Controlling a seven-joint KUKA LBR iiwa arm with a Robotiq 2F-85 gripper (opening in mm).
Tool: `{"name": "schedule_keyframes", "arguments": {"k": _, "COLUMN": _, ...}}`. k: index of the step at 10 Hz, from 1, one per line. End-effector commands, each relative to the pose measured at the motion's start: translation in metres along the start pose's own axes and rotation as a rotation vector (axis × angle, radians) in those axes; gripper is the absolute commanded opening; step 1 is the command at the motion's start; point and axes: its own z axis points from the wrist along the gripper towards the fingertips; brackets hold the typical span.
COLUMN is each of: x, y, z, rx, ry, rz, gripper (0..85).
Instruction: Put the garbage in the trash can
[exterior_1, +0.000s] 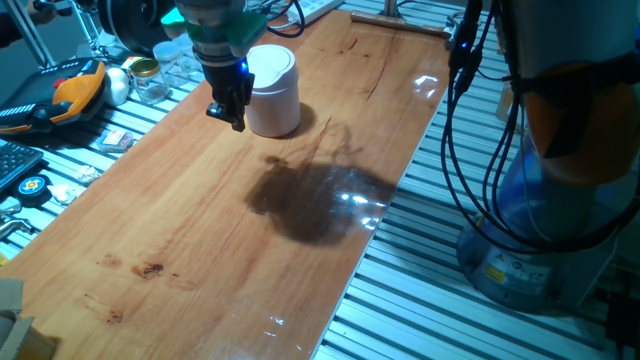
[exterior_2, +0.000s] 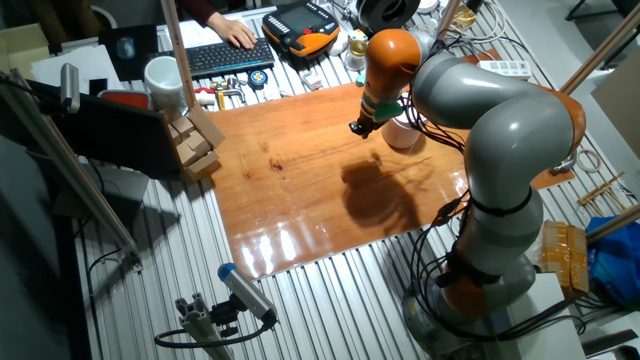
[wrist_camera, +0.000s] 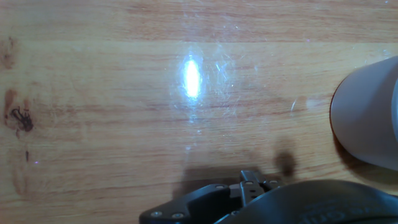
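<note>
The trash can (exterior_1: 273, 92) is a small white bin with a domed lid, standing upright near the far end of the wooden table (exterior_1: 200, 240). It also shows in the other fixed view (exterior_2: 402, 133), and its rim shows at the right edge of the hand view (wrist_camera: 367, 118). My gripper (exterior_1: 229, 112) hangs just left of the bin well above the table, and shows in the other fixed view (exterior_2: 362, 127). Its dark fingers are closed. No white paper wad shows in any view.
Clear glass jars (exterior_1: 150, 80), an orange-black tool (exterior_1: 78, 88) and paper scraps (exterior_1: 118, 138) lie off the table's left edge. Wooden blocks (exterior_2: 195, 145), a keyboard (exterior_2: 225, 58) and a white cup (exterior_2: 162, 75) stand beyond the far side. Cables (exterior_1: 470, 120) hang at the right.
</note>
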Motion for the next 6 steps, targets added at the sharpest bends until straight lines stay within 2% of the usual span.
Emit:
{"name": "schedule_keyframes", "arguments": {"k": 1, "x": 0.0, "y": -0.0001, "z": -0.0001, "rx": -0.002, "ry": 0.001, "rz": -0.001, "gripper": 0.0}}
{"name": "schedule_keyframes", "arguments": {"k": 5, "x": -0.0001, "y": 0.0, "z": -0.0001, "rx": -0.009, "ry": 0.003, "rz": 0.001, "gripper": 0.0}}
{"name": "schedule_keyframes", "arguments": {"k": 6, "x": -0.0002, "y": -0.0003, "z": -0.0002, "rx": -0.022, "ry": 0.005, "rz": 0.006, "gripper": 0.0}}
